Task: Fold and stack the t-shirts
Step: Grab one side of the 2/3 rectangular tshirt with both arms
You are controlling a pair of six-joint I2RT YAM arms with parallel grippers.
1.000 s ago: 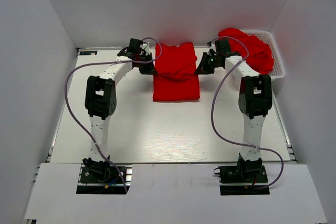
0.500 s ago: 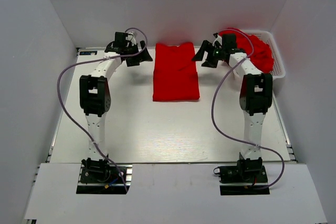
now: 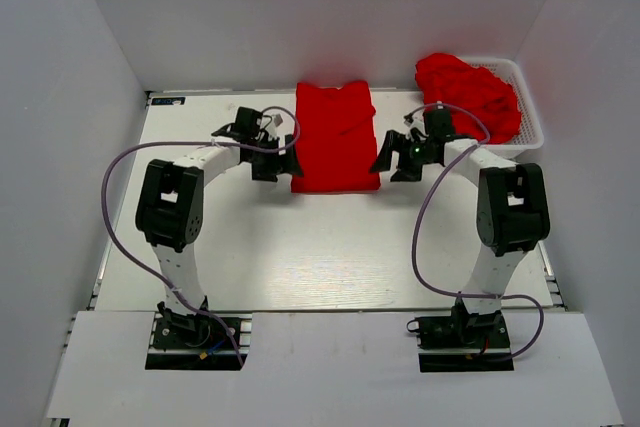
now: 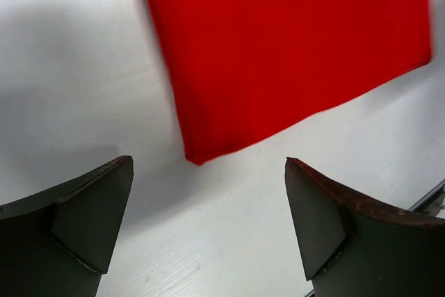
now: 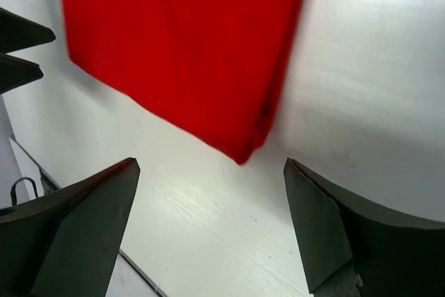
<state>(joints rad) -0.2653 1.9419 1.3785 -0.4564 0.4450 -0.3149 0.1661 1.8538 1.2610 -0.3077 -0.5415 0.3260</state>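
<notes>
At the t-shirt's [image 3: 335, 137] near corners: left hand [image 3: 278, 162], right hand [image 3: 392, 160], fingers [image 4: 83, 220] apart.

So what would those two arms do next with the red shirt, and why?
Probably lower both tools and pinch the shirt by its near corners. The left tool and right tool are open, and each wrist view shows a flat shirt corner just ahead, not gripped. Lifting those corners would likely start the next fold.

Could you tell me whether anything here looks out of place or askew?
Nothing is damaged or spilled. The folded red t-shirt lies flat and fairly square on the table. Only the crumpled red shirts overflow the white basket at the far right.
</notes>
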